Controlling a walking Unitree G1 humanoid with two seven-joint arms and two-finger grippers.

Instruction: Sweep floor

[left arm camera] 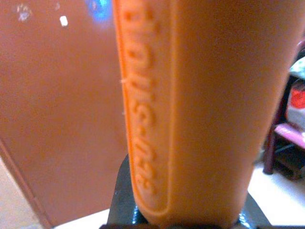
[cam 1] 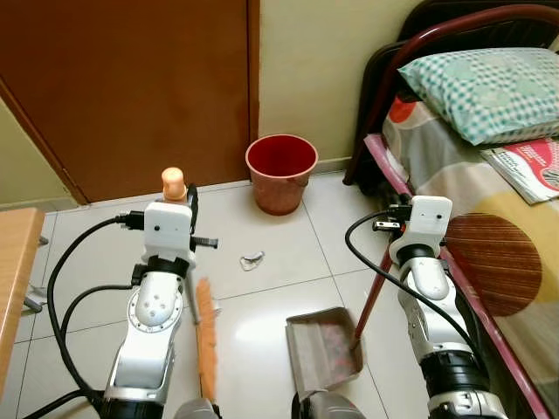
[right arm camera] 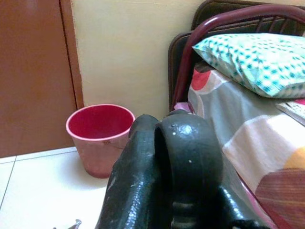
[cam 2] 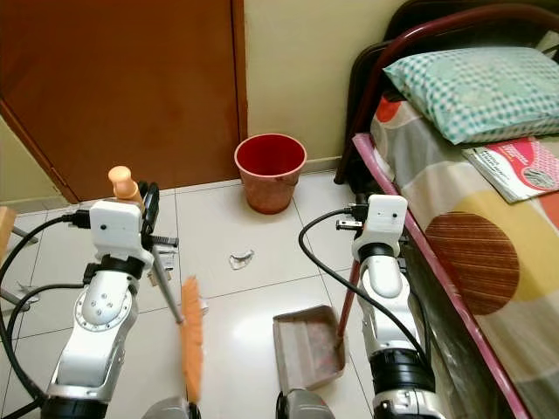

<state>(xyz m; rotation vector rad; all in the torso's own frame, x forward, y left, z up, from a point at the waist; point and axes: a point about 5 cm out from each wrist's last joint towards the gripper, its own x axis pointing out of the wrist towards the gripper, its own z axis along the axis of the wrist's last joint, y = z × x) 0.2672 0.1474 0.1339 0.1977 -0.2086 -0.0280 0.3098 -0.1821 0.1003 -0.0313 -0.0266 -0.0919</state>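
My left claw (cam 1: 179, 196) is clamped on the orange broom (cam 1: 206, 336), its bristles resting on the tiled floor (cam 1: 262, 301). The crumpled scrap (cam 1: 251, 260) lies ahead of them, toward the red bucket (cam 1: 280, 172). My right claw (cam 2: 371, 229) grips the dustpan (cam 1: 323, 349) handle (pan flat, beside the bed (cam 1: 489, 218))

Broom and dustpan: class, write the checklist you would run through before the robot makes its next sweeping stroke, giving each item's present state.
1. Left gripper holds the broom by its orange handle: ok.
2. Right gripper holds the dustpan by its red handle: ok.
3. Dustpan's mouth faces the scrap on the floor: cannot tell.
4. Scrap lies on open tile between broom and red bucket: ok.
5. Broom bristles are behind the scrap, ready to push it: not ok, they sit beside the dustpan, nearer the robot.
6. Bed frame is clear of the right arm: cannot tell.
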